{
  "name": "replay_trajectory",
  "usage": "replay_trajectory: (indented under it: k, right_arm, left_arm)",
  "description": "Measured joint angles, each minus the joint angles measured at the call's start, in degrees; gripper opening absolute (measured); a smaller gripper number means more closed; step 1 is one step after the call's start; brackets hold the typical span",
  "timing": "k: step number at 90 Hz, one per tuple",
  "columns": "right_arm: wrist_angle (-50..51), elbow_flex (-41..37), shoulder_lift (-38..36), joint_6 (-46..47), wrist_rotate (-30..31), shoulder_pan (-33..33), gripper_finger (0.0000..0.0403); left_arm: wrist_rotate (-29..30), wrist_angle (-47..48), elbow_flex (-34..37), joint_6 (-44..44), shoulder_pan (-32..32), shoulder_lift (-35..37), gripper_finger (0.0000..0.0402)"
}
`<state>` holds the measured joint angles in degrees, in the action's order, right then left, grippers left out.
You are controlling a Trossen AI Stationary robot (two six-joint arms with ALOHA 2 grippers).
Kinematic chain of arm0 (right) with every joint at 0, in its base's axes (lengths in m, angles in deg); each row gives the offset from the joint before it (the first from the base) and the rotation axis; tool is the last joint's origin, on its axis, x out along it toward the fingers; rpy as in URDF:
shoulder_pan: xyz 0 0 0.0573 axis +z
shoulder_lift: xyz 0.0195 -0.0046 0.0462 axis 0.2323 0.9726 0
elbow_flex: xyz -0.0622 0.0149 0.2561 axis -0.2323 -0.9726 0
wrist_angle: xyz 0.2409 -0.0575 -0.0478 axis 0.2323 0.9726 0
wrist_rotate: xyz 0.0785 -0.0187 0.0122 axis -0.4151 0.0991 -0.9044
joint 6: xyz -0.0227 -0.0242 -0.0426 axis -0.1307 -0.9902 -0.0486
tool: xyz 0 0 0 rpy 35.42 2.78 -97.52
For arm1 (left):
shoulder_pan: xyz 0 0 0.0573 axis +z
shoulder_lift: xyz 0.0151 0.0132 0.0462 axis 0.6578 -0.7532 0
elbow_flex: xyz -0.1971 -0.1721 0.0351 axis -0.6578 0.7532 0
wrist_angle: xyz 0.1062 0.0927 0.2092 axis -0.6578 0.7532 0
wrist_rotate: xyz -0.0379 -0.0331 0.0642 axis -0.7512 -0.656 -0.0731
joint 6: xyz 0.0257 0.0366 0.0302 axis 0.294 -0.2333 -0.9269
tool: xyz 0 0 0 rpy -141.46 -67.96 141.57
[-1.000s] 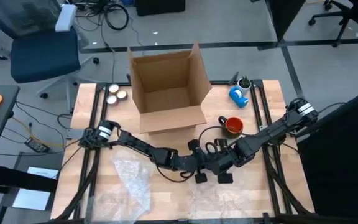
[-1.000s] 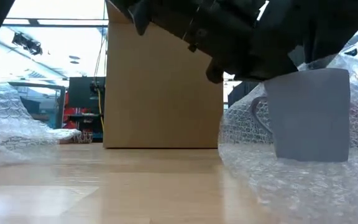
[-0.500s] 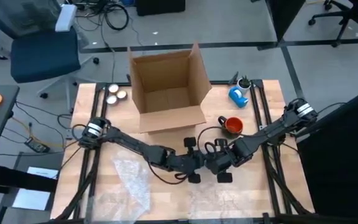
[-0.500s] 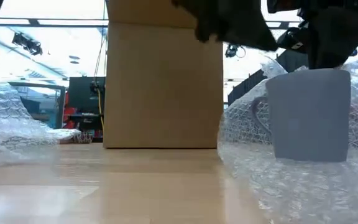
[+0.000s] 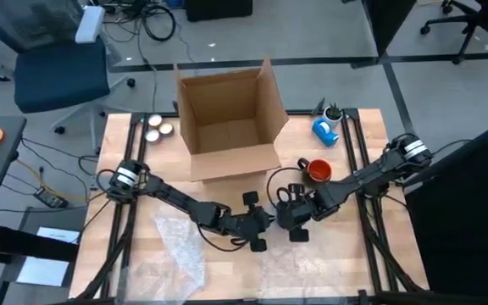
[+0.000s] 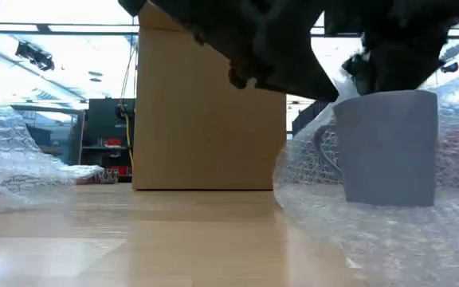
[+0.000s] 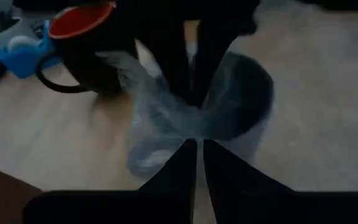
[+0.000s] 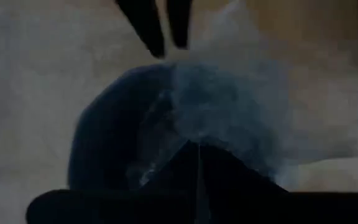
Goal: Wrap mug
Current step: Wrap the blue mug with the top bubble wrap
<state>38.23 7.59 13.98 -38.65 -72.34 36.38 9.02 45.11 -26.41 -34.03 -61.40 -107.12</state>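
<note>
The grey mug point(image 6: 389, 147) is standing upright on bubble wrap point(image 6: 349, 231) near the front of the desk point(image 5: 329, 271), in front of the cardboard box point(image 5: 227, 119). The right claw point(image 8: 197, 158) is pinching the wrap at the mug; the left claw is beside it, holding nothing. An orange-lined mug point(image 5: 316, 170) is sitting nearby.

Both wrist views are dim and blurred; the low view has glaring backlit windows point(image 6: 62, 72) silhouetting the arms.
</note>
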Motion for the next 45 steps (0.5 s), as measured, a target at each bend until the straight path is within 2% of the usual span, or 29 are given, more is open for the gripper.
replay_trajectory:
  k: [19, 45]
  right_arm:
    - [-2.4, -3.2, -0.1, 0.2, -6.1, -0.2, 0.0000]
    - [-1.0, -0.1, 0.1, -1.0, -6.9, 1.1, 0.0000]
  left_arm:
    - [0.1, -2.4, 0.0, -0.9, 0.5, 0.0, 0.0015]
    - [-4.3, -10.2, 0.0, -1.4, 0.8, 0.0, 0.0015]
